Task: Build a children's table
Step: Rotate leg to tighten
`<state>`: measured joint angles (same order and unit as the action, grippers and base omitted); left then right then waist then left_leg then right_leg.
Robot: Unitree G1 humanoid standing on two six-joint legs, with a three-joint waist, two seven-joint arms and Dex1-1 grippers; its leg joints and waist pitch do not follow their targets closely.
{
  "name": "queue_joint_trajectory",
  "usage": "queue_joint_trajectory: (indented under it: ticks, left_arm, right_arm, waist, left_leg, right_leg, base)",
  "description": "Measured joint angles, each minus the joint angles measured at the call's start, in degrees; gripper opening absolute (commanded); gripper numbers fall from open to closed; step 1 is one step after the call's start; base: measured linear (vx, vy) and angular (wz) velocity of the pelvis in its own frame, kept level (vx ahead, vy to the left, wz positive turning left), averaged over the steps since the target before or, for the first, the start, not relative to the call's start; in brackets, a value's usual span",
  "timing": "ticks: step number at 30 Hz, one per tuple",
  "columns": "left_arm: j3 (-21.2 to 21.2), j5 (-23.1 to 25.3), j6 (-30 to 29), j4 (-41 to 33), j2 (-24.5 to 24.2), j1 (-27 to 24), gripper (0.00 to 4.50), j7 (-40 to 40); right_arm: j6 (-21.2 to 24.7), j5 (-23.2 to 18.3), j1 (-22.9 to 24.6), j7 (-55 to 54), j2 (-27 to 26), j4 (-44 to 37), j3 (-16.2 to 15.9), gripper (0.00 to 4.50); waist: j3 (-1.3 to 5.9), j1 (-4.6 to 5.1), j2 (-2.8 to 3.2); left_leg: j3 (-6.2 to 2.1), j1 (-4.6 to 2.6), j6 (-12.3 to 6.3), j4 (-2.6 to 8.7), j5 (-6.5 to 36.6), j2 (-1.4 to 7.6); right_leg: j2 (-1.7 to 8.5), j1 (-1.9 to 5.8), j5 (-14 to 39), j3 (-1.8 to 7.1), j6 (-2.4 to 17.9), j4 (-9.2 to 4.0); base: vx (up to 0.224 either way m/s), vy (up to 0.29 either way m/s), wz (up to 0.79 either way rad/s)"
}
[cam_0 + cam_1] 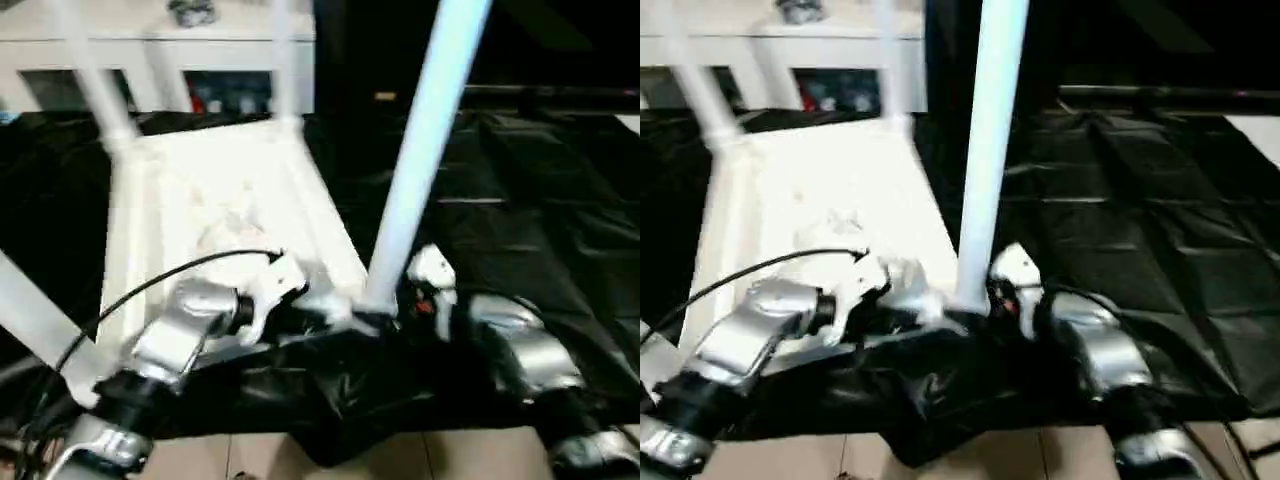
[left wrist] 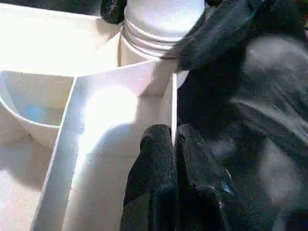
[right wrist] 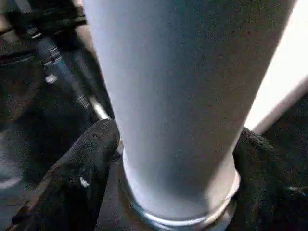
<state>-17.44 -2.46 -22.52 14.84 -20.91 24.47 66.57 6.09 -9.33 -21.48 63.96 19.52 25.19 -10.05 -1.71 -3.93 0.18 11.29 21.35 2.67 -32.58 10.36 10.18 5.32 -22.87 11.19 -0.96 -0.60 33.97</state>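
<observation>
The white tabletop [image 1: 225,205] lies upside down on a black sheet, ribs facing up. Two legs stand in its far sockets, the far left leg [image 1: 100,85] and the far right leg [image 1: 283,60]. Another leg [image 1: 35,320] slants up at the near left. At the near right corner a long white leg [image 1: 425,150] rises from its socket. My right gripper [image 3: 178,163] is shut on this leg's base, with one black finger [image 3: 89,159] on each side of it. My left gripper [image 2: 174,144] is shut on a thin upright wall [image 2: 172,101] of the tabletop, right beside that socket.
A white cabinet [image 1: 150,55] with glass doors stands close behind the tabletop. The black sheet [image 1: 540,210] spreads wide to the right. Tiled floor [image 1: 400,455] shows at the near edge. A black cable [image 1: 150,285] arcs over my left forearm.
</observation>
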Motion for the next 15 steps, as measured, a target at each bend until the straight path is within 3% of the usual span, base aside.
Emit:
queue_joint_trajectory:
  ticks: [8,15]
  left_arm:
    - [-1.54,-0.17,1.78,0.01,-1.86,0.0,0.0,5.64]
    - [-1.65,-0.21,2.34,0.07,-2.07,0.01,0.0,5.91]
  right_arm:
    - [2.56,-1.42,1.33,6.21,2.11,-3.2,-1.72,2.97]
    - [3.39,-1.48,1.75,6.27,2.1,-4.1,-1.7,2.71]
  waist:
    - [-0.01,-0.98,0.01]
    - [-0.01,-1.09,0.01]
  left_leg:
    - [0.03,-0.06,0.01,-0.05,-0.01,0.01]
    - [0.04,-0.05,0.01,-0.05,0.0,0.02]
  right_leg:
    - [0.0,0.04,-0.02,0.04,0.02,0.09]
    - [0.0,0.03,-0.01,0.03,0.02,0.08]
  base:
    - [0.0,0.0,0.0]
    - [0.0,0.0,0.0]
